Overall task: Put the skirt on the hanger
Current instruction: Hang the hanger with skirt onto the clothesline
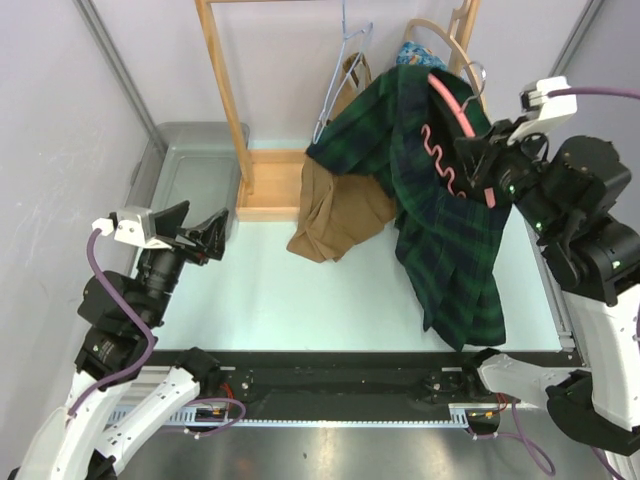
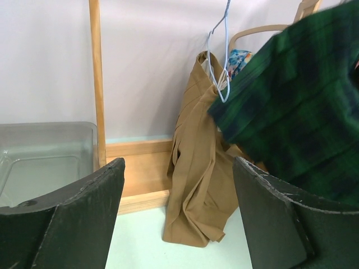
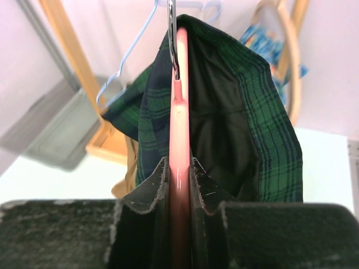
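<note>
Skirt [image 1: 440, 230]: draped over hanger [image 1: 455, 100], 2 o'clock — lopsided, may slide off.
Right gripper [image 1: 478, 162]: clamped on hanger.
Left gripper [image 1: 200, 228]: open, empty, 9 o'clock.

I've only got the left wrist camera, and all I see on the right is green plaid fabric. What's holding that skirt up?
Observer: The right gripper is shut on a pink hanger, and the skirt is draped over it.
Operator: How far down does it hang?
Observer: From above, it trails from the hanger toward the near right side of the table.
Operator: Where's my arm relative to it?
Observer: The left gripper is far left by the grey bin, the brown garment lying between.
</note>
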### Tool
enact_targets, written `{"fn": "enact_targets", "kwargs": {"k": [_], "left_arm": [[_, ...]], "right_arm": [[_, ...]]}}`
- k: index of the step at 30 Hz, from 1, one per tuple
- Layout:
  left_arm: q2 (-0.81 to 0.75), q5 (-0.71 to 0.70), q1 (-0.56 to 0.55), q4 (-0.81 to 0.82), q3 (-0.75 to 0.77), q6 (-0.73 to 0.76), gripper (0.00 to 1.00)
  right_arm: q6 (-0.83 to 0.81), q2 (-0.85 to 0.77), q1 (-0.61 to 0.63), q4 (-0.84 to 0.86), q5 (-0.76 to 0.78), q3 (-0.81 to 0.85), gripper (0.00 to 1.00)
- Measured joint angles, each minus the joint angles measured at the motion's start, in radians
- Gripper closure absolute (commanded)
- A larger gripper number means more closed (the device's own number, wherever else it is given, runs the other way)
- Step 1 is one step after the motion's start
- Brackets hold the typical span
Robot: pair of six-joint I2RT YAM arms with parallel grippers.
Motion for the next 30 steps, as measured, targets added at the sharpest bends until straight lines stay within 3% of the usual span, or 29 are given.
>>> {"fn": "enact_targets", "kwargs": {"k": [10, 18, 30], "left_arm": [[0.0, 0.0, 0.0, -0.001, -0.012, 0.0, 0.18], [-0.007, 0.001, 0.0, -0.011, -0.012, -0.01, 0.18], [-0.055, 0.002, 0.0, -0.028, -0.019, -0.034, 0.18]], "right_arm": [[0.068, 0.098, -0.002, 0.023, 0.036, 0.121, 1.0], [0.101, 0.308, 0.064, 0.053, 0.129, 0.198, 1.0], [0.065, 0.577, 0.078, 0.064, 0.267, 0.459, 1.0]]}}
